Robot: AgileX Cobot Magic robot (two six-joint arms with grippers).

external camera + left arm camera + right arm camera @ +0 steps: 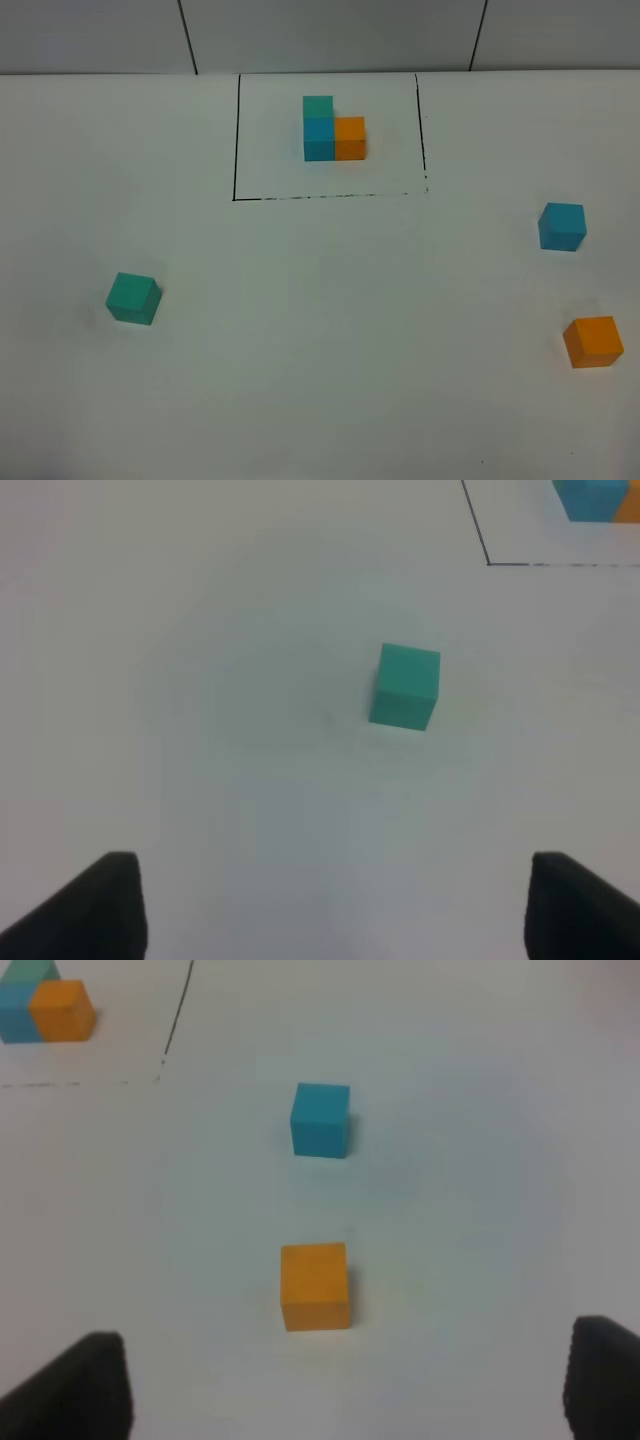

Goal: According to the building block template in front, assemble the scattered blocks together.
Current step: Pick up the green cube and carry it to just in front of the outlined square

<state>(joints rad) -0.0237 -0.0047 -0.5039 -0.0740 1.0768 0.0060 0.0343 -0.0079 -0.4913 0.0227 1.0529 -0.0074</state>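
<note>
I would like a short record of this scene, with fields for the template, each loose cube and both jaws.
template: three joined cubes in an L, inside a black frame, far middle
teal-green cube: loose, left side
blue cube: loose, right side
orange cube: loose, right side, nearer than blue
left jaws: open, empty
right jaws: open, empty

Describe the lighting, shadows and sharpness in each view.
Exterior high: even, diffuse light, no glare, only faint shadows beside the teal-green cube, blue cube and orange cube. Left wrist: that teal-green cube is fairly crisp; the left hand is dark and blurred. Right wrist: soft throughout, right hand blurred, the template clipped at the edge.
</note>
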